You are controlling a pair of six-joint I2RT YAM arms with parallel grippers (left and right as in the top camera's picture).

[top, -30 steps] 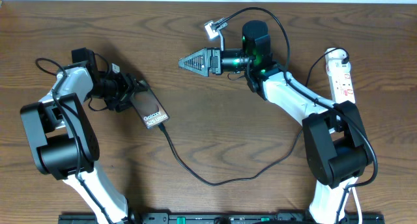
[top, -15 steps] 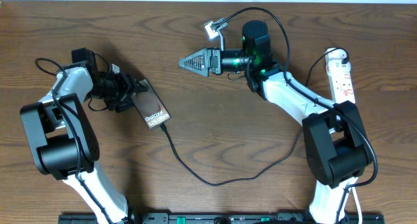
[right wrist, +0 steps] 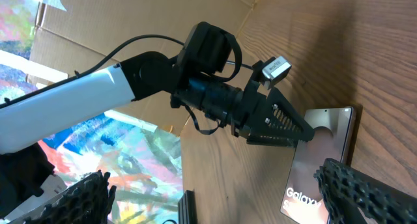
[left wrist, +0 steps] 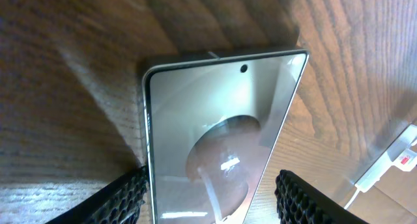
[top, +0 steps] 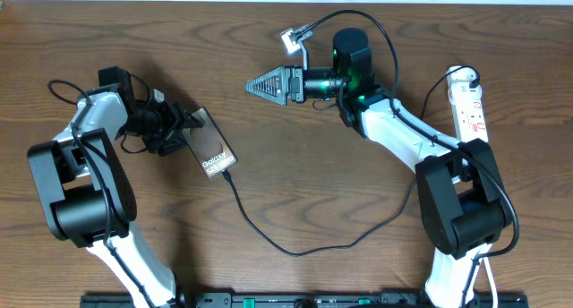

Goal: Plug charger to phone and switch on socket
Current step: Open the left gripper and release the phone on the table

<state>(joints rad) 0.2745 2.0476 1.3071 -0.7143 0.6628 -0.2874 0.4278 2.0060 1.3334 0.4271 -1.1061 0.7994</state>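
Overhead: one phone [top: 213, 149] lies flat left of centre, one charger [top: 286, 247] loops from its lower end towards the right arm, and one socket [top: 470, 106] sits at the far right. The left arm folds inward, left gripper [top: 182, 129] at the phone's top end. The right arm reaches left, right gripper [top: 258, 84] spread wide, holding nothing. Left wrist: jaws parted astride the phone, one finger [left wrist: 124, 198] touching its edge, the other just clear. Right wrist: fingers far apart, phone beyond them.
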